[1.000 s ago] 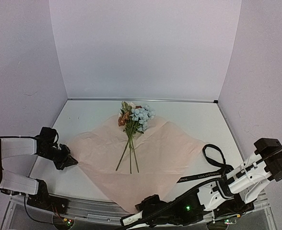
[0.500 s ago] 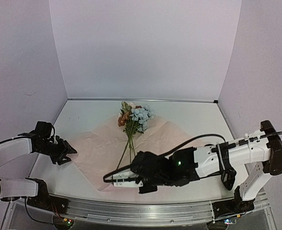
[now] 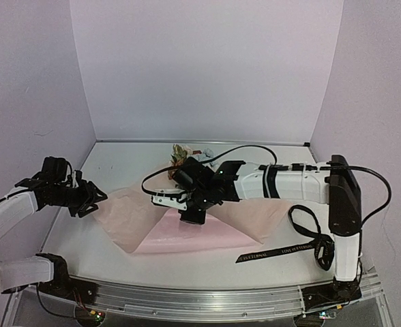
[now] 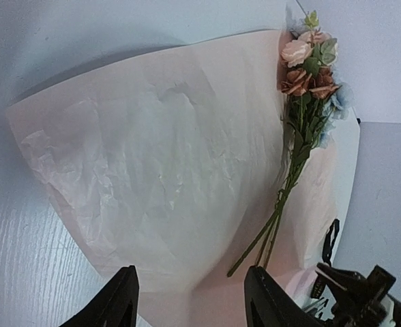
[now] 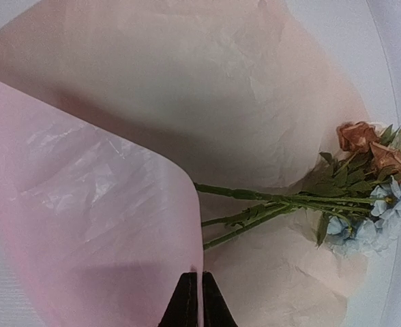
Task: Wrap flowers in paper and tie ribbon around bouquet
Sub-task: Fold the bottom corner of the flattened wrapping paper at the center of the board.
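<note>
The white table [image 3: 91, 251] carries the pink paper [image 3: 200, 235] and black ribbon [image 3: 275, 252].

We have the paper [image 3: 207, 235] spread on the table [image 3: 289, 170], its near corner folded up to the stem ends. On it lie the flowers [image 4: 306, 75], blooms toward the far wall. Right of the paper lies the ribbon [image 3: 282, 251]; to its left, the left gripper [image 3: 95, 203].

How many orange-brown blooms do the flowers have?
2. One orange-brown bloom lies at the edge of the flowers; the second bloom lies beside it. More may be hidden.
</note>
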`<state>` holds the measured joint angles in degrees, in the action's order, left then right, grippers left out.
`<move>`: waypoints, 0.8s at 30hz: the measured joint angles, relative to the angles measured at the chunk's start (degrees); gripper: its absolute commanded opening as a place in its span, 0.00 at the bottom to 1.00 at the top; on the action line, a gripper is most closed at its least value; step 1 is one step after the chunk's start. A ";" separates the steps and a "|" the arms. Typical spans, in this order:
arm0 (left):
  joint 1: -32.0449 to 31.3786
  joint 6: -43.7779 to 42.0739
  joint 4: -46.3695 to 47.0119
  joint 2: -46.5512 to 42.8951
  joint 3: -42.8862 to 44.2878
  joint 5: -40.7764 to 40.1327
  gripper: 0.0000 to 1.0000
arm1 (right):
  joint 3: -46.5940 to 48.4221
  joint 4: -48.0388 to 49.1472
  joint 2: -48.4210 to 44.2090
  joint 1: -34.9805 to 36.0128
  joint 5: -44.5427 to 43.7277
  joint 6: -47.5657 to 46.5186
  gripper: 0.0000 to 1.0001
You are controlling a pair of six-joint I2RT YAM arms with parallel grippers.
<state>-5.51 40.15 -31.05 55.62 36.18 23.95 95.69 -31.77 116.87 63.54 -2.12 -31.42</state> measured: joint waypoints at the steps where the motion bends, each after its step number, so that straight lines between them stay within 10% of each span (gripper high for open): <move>1: -0.81 -0.18 0.02 -0.15 0.11 0.04 0.53 | 1.32 -0.31 1.44 -0.78 0.18 0.06 0.00; 24: -29.64 1.22 14.95 13.98 1.24 -1.94 0.36 | 17.08 -2.10 16.79 -8.44 -2.07 0.86 0.00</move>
<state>-35.15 41.37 -16.10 69.59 37.42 22.01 112.77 -33.87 133.66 55.10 -4.19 -30.57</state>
